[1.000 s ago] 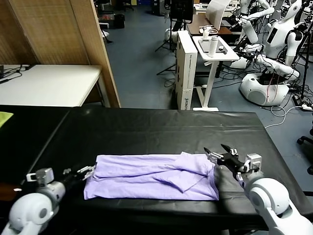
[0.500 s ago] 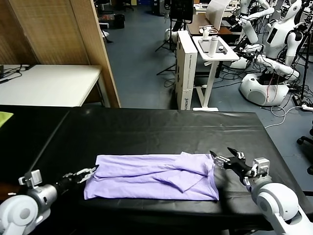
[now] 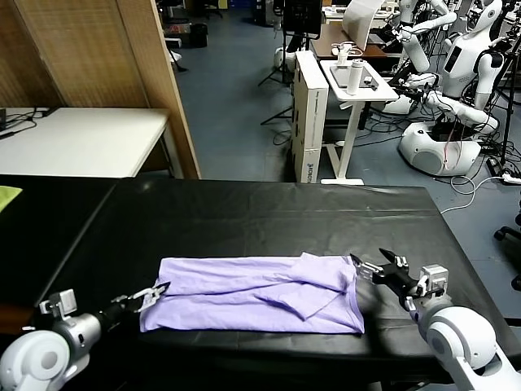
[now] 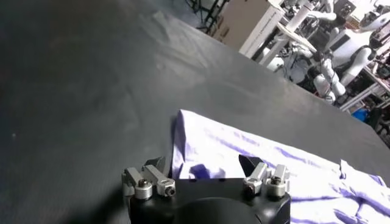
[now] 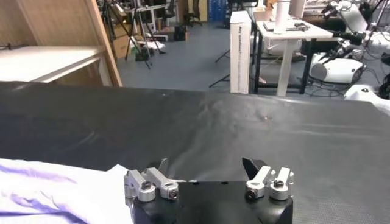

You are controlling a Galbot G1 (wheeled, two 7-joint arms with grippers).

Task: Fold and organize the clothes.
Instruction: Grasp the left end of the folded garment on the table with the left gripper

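Observation:
The clothes are one pale lavender T-shirt (image 3: pixel 252 295), folded into a long strip across the near part of the black table (image 3: pixel 244 216). My left gripper (image 3: pixel 155 295) hovers at the strip's left end, open, with nothing between its fingers. In the left wrist view the left gripper (image 4: pixel 204 164) looks along the shirt (image 4: pixel 262 161), whose end edge lies between the jaws. My right gripper (image 3: pixel 367 256) is just off the shirt's right end, open and empty. In the right wrist view the right gripper (image 5: pixel 207 164) points over bare black table, and the shirt (image 5: pixel 49 189) lies off to one side.
A yellow-green cloth scrap (image 3: pixel 6 195) lies at the table's far left edge. A white table (image 3: pixel 81 138) and a wooden partition (image 3: pixel 98 57) stand behind on the left. A white cart (image 3: pixel 350 90) and other robots (image 3: pixel 456 98) stand on the floor beyond.
The left arm has shifted a little, keeping its gripper at the same height by the shirt's left end. The right gripper has shifted slightly right, off the shirt's right end. The shirt has not moved.

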